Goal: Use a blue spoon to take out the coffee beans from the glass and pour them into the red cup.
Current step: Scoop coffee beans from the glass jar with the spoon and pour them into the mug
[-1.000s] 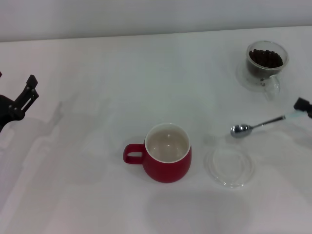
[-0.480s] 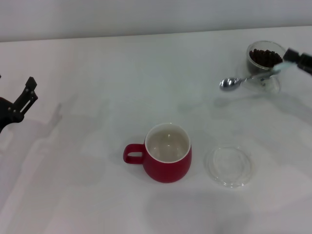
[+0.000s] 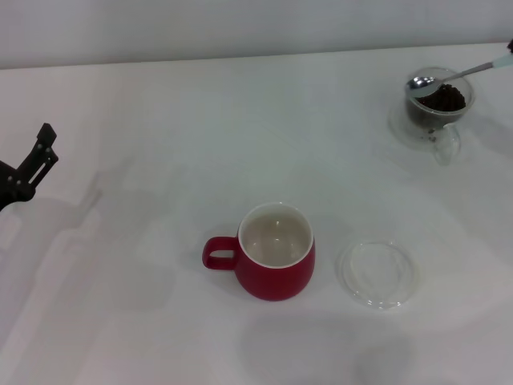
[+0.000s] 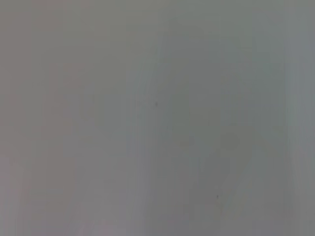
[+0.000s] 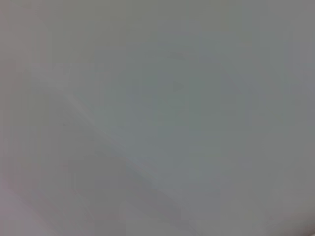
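The blue spoon (image 3: 449,74) hangs in the air at the far right, its empty metal bowl over the near-left rim of the glass (image 3: 437,104). The glass holds a heap of coffee beans (image 3: 442,98). The spoon's pale handle runs to the picture's right edge, where only a dark sliver of my right gripper (image 3: 510,48) shows, holding it. The red cup (image 3: 276,253) stands at the table's middle front, empty, its handle to the left. My left gripper (image 3: 40,156) is parked at the far left edge, open and empty. Both wrist views show only blank pale surface.
A flat clear glass dish (image 3: 377,273) lies just right of the red cup. The white table (image 3: 160,160) ends at a wall along the back.
My right gripper has carried the spoon up and back, from above the dish to over the rim of the glass. The left arm has drifted slightly left.
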Controlling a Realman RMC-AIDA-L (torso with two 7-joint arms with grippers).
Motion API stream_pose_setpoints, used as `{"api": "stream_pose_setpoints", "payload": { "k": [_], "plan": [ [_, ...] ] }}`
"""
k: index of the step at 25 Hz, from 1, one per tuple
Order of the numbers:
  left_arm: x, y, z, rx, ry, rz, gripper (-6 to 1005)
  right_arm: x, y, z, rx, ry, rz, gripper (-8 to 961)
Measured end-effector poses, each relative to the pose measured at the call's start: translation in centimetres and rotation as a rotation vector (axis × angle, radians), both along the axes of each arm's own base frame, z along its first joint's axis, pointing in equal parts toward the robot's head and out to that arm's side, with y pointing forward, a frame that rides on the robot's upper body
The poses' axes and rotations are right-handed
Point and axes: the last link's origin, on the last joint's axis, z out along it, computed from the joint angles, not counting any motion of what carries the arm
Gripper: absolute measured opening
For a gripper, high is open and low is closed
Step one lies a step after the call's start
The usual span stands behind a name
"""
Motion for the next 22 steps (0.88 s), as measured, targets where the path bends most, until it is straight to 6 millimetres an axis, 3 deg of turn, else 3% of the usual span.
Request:
{"api": "stream_pose_setpoints", "payload": {
  "k": [14,22],
  "plan": [
    [-0.3,-0.4,-0.2,-0.004,-0.002,0.017,877,1.7,0.3,0.7,0.058,-0.106,-0.087,147],
    [-0.4,-0.5,-0.2,-0.004,-0.002,0.020,877,1.7,1.1,0.8,0.101,-0.198,-0.091,148]
  ]
}}
